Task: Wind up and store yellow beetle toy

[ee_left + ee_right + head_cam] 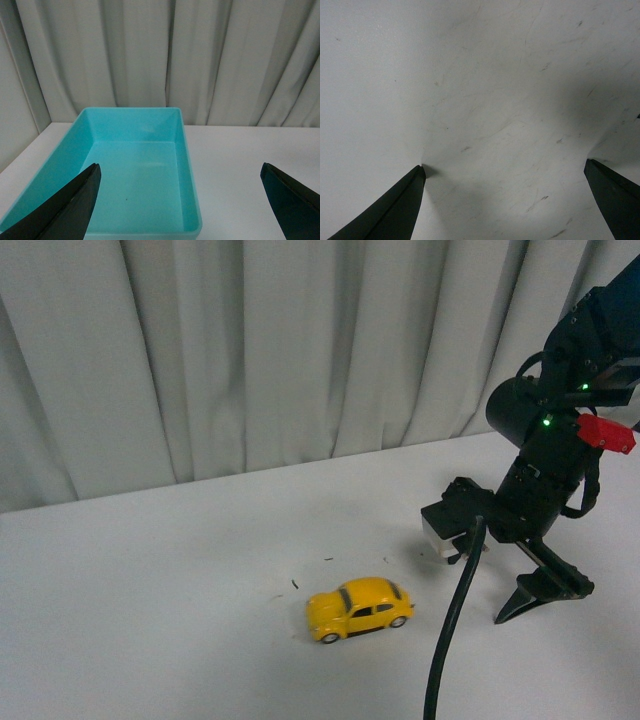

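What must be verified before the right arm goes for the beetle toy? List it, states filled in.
1. Yellow beetle toy upright on the table: ok.
2. Right pincer open: ok.
3. Right pincer lined up with toy: not ok, it sits beside it; its wrist view shows only table.
4. Left pincer open: ok.
5. Teal bin in front of left pincer: ok.
6. Toy wound: cannot tell.

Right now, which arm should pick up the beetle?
Right. The right gripper, open, is low beside the yellow beetle toy; the left gripper faces the teal bin, toy not in its view.
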Tool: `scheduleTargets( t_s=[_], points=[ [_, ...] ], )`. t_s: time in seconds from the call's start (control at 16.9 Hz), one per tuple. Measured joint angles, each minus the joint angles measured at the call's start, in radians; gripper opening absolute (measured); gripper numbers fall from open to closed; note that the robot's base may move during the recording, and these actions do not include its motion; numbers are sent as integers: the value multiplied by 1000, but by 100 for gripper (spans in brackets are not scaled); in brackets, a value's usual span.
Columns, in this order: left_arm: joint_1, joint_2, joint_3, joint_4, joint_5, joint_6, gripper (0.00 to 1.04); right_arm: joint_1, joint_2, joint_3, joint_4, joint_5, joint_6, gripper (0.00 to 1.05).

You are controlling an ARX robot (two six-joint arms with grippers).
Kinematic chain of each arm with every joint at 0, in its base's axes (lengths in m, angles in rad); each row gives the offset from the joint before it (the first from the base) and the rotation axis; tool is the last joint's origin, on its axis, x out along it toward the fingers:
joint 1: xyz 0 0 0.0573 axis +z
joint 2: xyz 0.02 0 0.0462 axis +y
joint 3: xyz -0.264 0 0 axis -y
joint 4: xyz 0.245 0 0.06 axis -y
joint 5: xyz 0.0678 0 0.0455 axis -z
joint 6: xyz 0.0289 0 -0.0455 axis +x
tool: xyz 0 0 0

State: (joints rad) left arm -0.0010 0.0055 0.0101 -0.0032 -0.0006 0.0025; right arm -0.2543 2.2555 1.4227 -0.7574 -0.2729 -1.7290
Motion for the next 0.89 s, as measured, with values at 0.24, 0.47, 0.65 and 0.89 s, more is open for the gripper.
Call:
scheduleTargets(
  t_s=[0.24, 0.47, 0.65, 0.89],
  points=[
    [0, 0, 0, 0, 0, 0, 98, 0, 0, 0, 1, 0, 0, 98],
    [0, 0, 0, 0, 0, 0, 98, 0, 0, -2, 5, 0, 0, 98],
    [0, 0, 0, 0, 0, 0, 98, 0, 0, -5, 10, -1, 0, 98],
    [0, 0, 0, 0, 0, 0, 98, 0, 0, -8, 14, -4, 0, 98]
  ],
)
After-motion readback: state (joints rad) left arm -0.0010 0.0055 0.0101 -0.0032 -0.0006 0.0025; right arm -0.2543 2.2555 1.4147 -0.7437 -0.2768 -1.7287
